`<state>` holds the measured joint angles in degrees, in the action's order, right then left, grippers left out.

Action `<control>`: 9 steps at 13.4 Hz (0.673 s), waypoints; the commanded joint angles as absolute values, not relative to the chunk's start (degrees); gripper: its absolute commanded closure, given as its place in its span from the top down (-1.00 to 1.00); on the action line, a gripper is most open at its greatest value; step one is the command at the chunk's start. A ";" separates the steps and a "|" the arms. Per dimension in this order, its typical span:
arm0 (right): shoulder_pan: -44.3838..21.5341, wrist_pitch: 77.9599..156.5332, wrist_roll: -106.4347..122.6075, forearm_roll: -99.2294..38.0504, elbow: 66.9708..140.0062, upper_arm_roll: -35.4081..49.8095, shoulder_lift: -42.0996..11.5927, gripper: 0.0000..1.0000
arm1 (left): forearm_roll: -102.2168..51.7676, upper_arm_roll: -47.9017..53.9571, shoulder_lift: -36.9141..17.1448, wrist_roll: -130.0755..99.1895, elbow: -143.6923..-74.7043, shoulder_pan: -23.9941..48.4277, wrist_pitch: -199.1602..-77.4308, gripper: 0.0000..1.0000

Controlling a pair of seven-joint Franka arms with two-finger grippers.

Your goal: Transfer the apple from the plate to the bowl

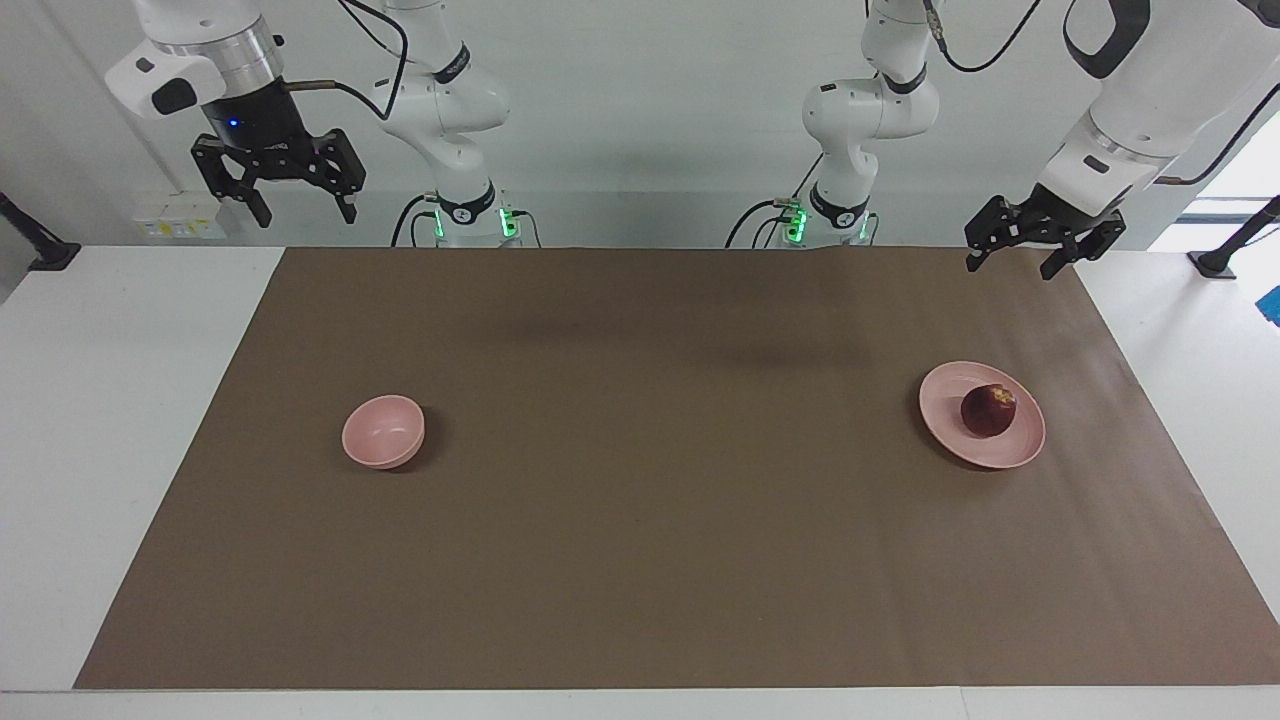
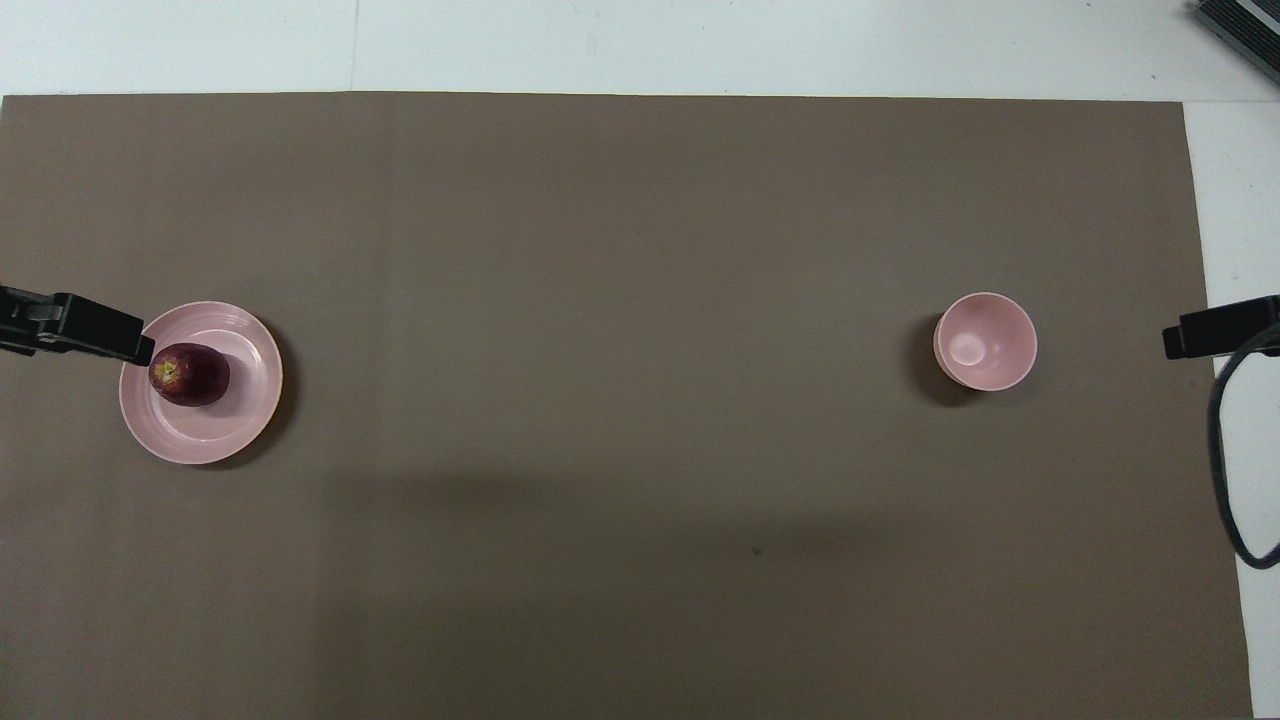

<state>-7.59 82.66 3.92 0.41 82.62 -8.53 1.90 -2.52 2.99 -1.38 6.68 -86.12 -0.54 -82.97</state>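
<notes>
The dark red apple lies on the pale pink plate toward the left arm's end of the table. It also shows on the plate in the overhead view. The small pink bowl stands empty toward the right arm's end, and shows in the overhead view too. My left gripper is open and empty, raised high at the left arm's end of the mat, apart from the plate. My right gripper is open and empty, raised high at the right arm's end, where that arm waits.
A brown mat covers most of the white table. A black cable hangs by the right gripper's end of the mat. A dark grey object sits at the table's corner farthest from the robots.
</notes>
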 commanded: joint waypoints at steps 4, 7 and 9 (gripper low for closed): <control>-6.68 83.76 5.27 0.18 84.46 -8.00 3.34 1.00 | -2.55 3.08 -0.79 6.77 -85.25 -0.88 -82.18 1.00; -6.68 83.76 5.27 0.18 84.46 -8.00 3.34 1.00 | -2.55 2.99 -0.53 6.85 -85.78 -0.97 -82.44 1.00; -6.68 83.76 5.27 0.18 84.46 -8.00 3.34 1.00 | -2.55 2.90 -0.44 6.94 -86.22 -1.49 -82.44 1.00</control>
<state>-7.53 82.66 3.92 0.40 82.62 -8.54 1.90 -2.52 2.88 -1.32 6.68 -85.61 -0.65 -82.83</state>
